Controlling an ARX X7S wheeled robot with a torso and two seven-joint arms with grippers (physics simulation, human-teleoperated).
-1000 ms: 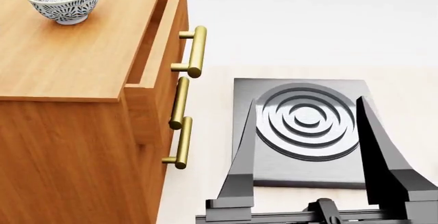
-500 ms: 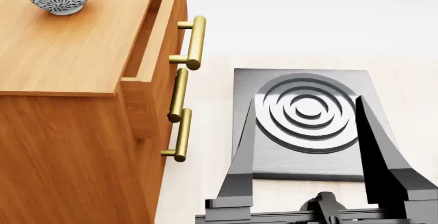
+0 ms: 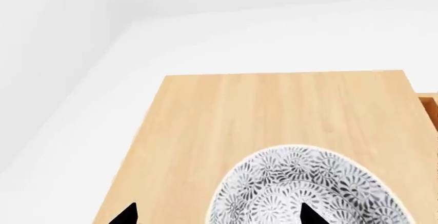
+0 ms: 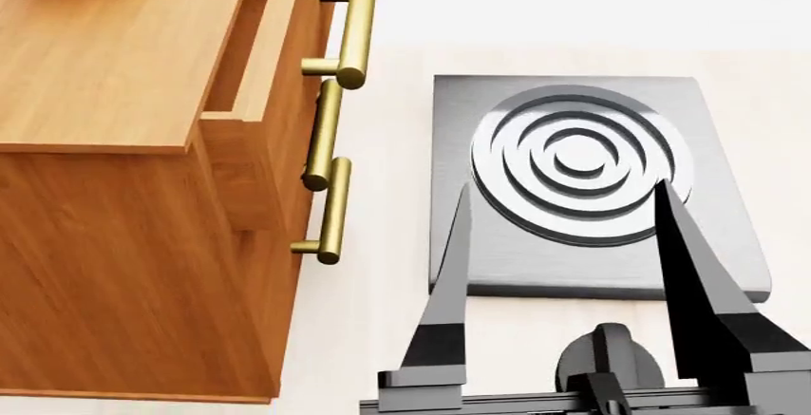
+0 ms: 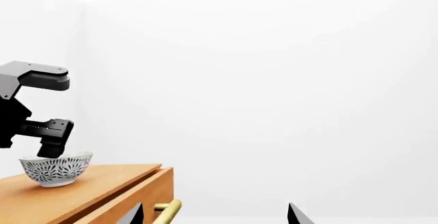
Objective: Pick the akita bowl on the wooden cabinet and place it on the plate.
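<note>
Hanging directly over the small round white akita bowl with its dark net pattern, the left gripper is plainly the nearer claw: at the left edge of the right wrist frame its dark fingers dip to the bowl's rim. The bowl stands on the top of the tall orange-brown wooden cabinet, a sliver of it showing at the upper left corner of the head frame. In the left wrist frame one fingertip overlaps the bowl's inside and the other lies outside it, so the jaws stand apart, holding nothing. The right gripper hangs spread and empty over the grey square burner, lower right. No dinner plate is in view.
</note>
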